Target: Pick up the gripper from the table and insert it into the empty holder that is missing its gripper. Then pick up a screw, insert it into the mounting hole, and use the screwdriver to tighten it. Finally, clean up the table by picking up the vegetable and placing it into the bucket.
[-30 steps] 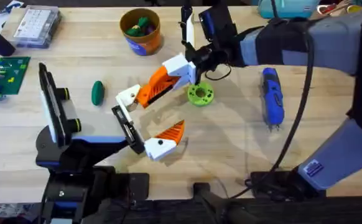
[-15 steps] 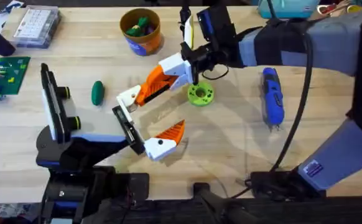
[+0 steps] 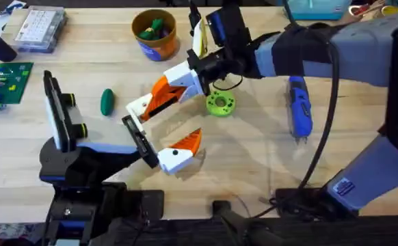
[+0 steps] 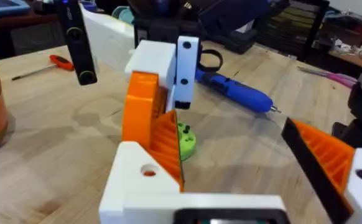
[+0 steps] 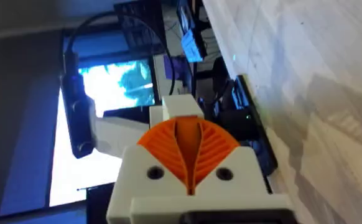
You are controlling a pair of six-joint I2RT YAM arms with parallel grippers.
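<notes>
Right gripper: the right gripper [image 3: 178, 80] reached in to the centre of the overhead view, clamped on the wedge [image 3: 163, 96].
Left gripper: the left gripper [image 3: 163, 126] stood with its two brackets apart, left of centre; one carried the fitted finger [image 3: 189, 142], the other was the bare holder [image 3: 140, 104].
Wedge: it slanted down toward the holder, its low end at or on the bracket (the left wrist view showed its ribs against the white plastic). Whether it was seated, I could not tell.
Risk, misalignment: the wedge met the holder at an angle; pushing on like that could jam it or skid it off the notch.
Risk, holder yielding: the holder hung on a free arm, so pressure might shove it aside rather than seat the part.
Risk, drop: letting go before the part locked could send it onto the tabletop [image 3: 254, 157], near the green disc [image 3: 220, 103].
Risk, screw: a skewed fit would probably leave the mounting hole out of line.
Screwdriver: the screwdriver [image 3: 299, 109] lay at centre right, untouched.
Vegetable: the vegetable [image 3: 107, 102] lay at centre left, well apart from the bucket [image 3: 159, 49] at top centre; cleanup was not yet done.
</notes>
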